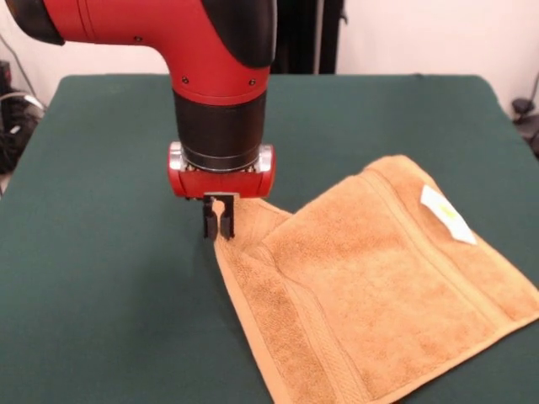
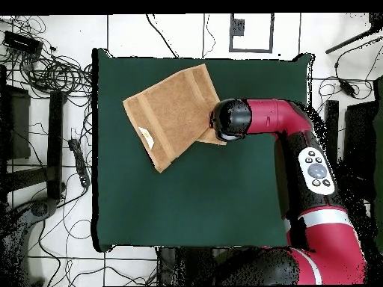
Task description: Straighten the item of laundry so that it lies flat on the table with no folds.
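Towel (image 1: 379,295) lies on green bench (image 1: 101,295), folded double, front view's right. Gripper (image 1: 218,225) down at folded corner, fingers pinched narrow on cloth edge. Rest of towel stretches away diagonally, right and toward camera; judging pull goes opposite, to unfold.

The front view looks from across the dark green felt-covered rectangular surface (image 1: 101,320) toward the robot, set fairly close and angled downward, so the red and black arm (image 1: 210,76) drops in from the top while the near edge falls outside the picture. The overhead view hangs high above and looks straight down, taking in the whole surface (image 2: 194,202), the cable-strewn floor (image 2: 52,97) around it and the robot's base at the bottom. Both share the surface, the arm (image 2: 299,142) and the orange-tan terry towel (image 1: 379,295) (image 2: 168,112), turned half round between them.
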